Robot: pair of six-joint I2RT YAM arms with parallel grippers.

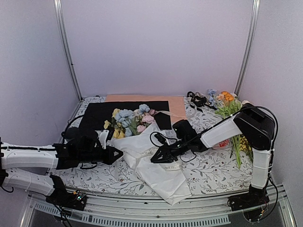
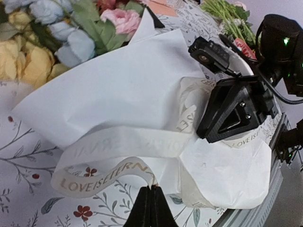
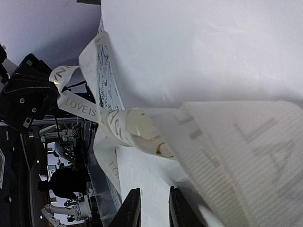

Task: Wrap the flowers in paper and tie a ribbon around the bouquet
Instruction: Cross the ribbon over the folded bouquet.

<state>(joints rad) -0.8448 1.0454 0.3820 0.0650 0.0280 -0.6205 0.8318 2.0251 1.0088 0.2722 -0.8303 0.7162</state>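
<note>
At the bottom centre of the left wrist view, the left gripper is clenching tight on a loop of the ribbon. Just beyond, the ribbon is crossing the narrow end of the paper, where the right gripper is sitting with its jaws slightly apart; whether they are gripping anything I cannot tell. At the upper left, the flowers are poking from the paper's wide end. The wrapping is looking done, with the bouquet lying mid-frame in the top view; the tying is looking underway, with no knot showing yet
</note>
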